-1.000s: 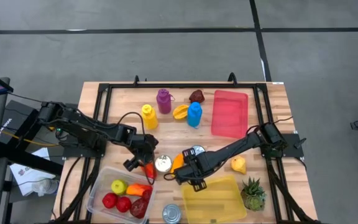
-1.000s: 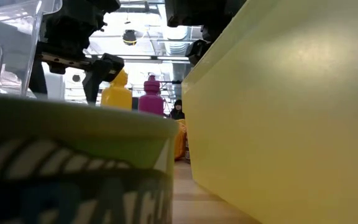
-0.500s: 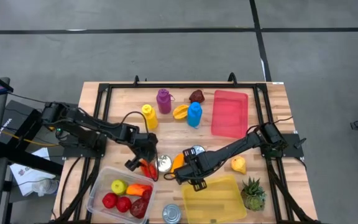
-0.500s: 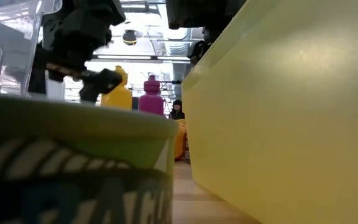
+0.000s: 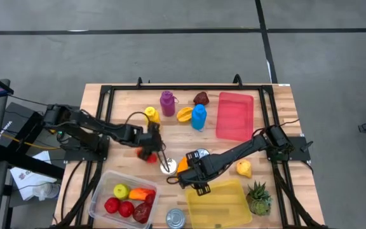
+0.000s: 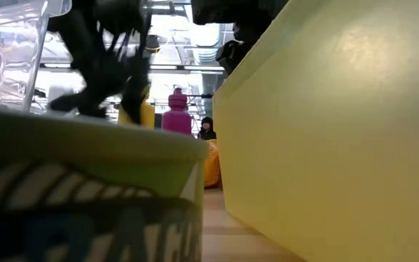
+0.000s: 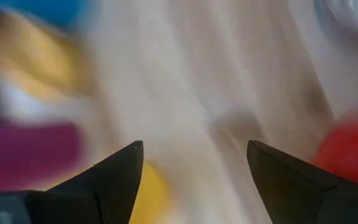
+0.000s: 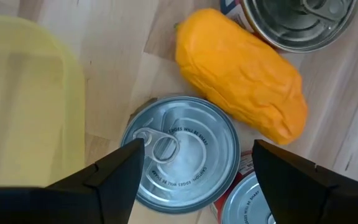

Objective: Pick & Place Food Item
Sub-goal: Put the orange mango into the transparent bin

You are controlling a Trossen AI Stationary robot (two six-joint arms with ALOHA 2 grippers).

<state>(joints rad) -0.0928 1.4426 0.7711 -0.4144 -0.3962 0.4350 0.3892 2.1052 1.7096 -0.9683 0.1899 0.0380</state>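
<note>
The orange pepper [image 8: 241,81] lies wedged among three tin cans [image 8: 182,149] beside the yellow tray [image 5: 218,202]. Right gripper [image 8: 194,162] hovers there, jaws wide, empty. Left gripper [image 5: 150,143] (blurred) gapes near the yellow bottle [image 5: 151,114].

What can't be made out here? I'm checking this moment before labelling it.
- Left wrist view: motion blur; only smears of colour show beyond the open left gripper.
- Low view: a blurred green-rimmed can and the yellow plastic bin block most of the table.
- High view: the right gripper hides part of the orange pepper.
</note>
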